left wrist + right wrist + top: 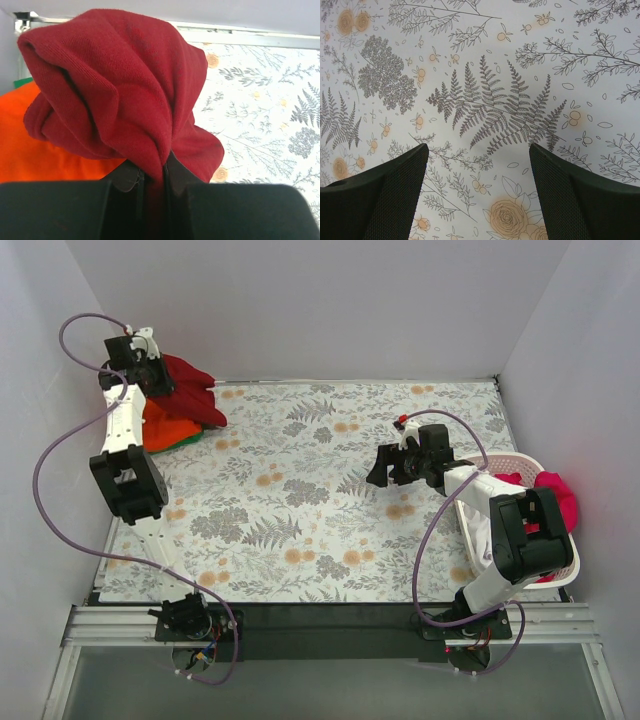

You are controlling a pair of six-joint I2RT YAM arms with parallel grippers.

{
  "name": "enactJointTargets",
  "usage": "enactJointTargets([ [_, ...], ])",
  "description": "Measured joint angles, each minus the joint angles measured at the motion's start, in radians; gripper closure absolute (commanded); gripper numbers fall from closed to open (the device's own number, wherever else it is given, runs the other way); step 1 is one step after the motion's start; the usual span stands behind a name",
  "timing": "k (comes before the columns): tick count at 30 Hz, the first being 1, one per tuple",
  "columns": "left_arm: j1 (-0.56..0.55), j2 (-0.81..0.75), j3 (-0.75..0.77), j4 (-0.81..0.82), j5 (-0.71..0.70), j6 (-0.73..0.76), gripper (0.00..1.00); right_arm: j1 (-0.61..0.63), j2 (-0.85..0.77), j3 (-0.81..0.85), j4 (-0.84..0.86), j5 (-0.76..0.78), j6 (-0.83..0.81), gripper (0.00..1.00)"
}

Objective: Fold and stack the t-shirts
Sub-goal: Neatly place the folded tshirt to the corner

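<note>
My left pincer (152, 176) is clamped on a bunched fold of the crimson t-shirt (120, 90). The hold looks thin. A hard pull could let the cloth slip out, or drag the orange t-shirt (35, 150) lying just beside it. The crimson bundle sits right against my fingers, in the far left corner. My right pincer (477, 165) stands wide and empty over the flowered tablecloth (485, 75), near the basket (565, 575) holding the pink t-shirt (560, 498).

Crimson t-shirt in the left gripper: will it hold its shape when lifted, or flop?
Likely floppy: the crimson t-shirt bunches in soft folds above the left gripper pinching it. Probably light: a small pinch holds it. It may drag the orange t-shirt beside it.
</note>
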Motion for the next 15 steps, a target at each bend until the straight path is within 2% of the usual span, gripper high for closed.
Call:
enactJointTargets([
  [15,0.144,-0.002,-0.045,0.092,0.101,-0.052,1.0,0.0,0.0,-0.027,0.024,-0.022,0.008,0.26],
])
